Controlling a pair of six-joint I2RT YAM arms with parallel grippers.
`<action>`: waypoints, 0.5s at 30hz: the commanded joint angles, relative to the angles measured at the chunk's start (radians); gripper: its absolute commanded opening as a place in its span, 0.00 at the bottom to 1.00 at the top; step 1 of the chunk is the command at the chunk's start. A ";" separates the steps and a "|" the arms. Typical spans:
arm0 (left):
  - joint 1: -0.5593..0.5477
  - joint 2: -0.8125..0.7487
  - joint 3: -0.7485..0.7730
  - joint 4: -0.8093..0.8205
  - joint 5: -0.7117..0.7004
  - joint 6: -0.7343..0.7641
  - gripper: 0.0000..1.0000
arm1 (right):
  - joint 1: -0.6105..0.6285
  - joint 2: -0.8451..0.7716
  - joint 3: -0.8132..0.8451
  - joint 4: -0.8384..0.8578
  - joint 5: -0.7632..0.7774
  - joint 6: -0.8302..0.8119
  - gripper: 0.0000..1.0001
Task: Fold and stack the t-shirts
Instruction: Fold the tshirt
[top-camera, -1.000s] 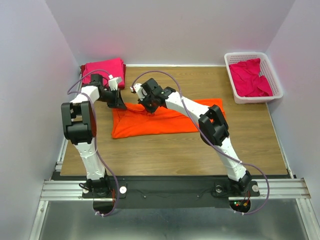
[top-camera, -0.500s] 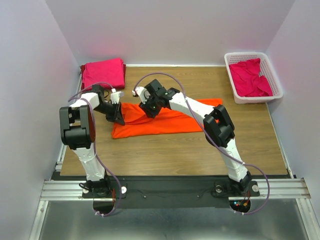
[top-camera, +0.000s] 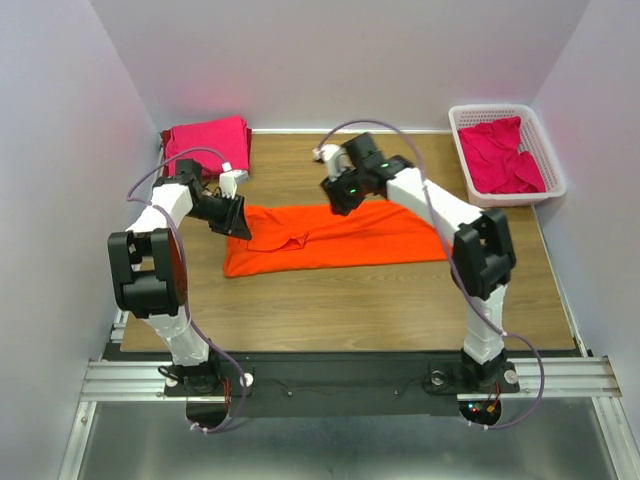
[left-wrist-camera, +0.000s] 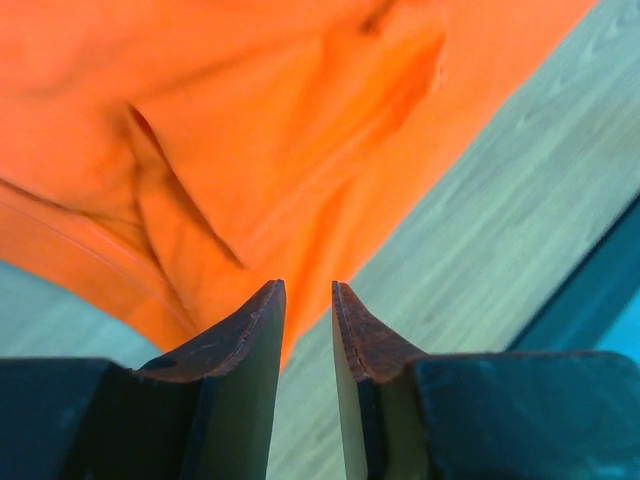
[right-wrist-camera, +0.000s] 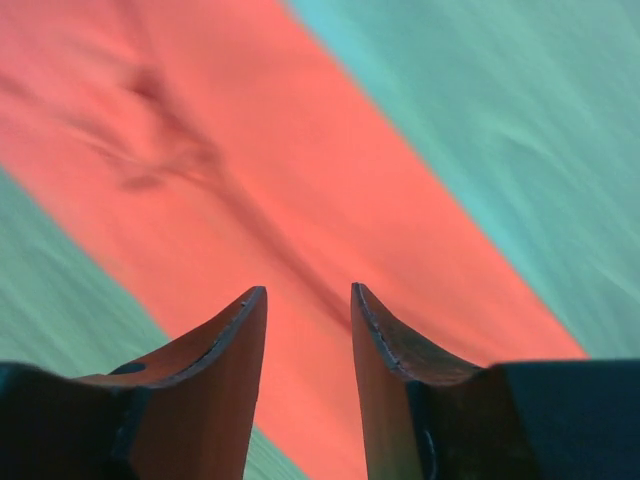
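Both claws have let go and lifted off the cloth. The right claw (right-wrist-camera: 308, 292) has swung away to the right and stands spread and empty; the left claw (left-wrist-camera: 308, 290) is slightly parted and also empty. Just below both, the orange t-shirt (top-camera: 340, 238) lies as a long band on the desk (top-camera: 400, 300). Its loose flap under the left claw could unfold if a fingertip snags it.

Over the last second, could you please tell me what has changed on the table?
The left end effector and right end effector opened, letting go of the orange t-shirt; the right one swung away rightward. The folded magenta stack and basket stayed put.
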 joint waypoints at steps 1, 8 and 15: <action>-0.055 -0.039 0.016 0.123 -0.044 -0.083 0.33 | -0.170 -0.099 -0.093 -0.053 0.005 -0.004 0.43; -0.184 0.002 -0.027 0.292 -0.215 -0.235 0.30 | -0.405 -0.079 -0.191 -0.111 0.066 -0.087 0.38; -0.213 0.103 -0.002 0.291 -0.319 -0.279 0.30 | -0.451 0.010 -0.269 -0.110 0.156 -0.156 0.34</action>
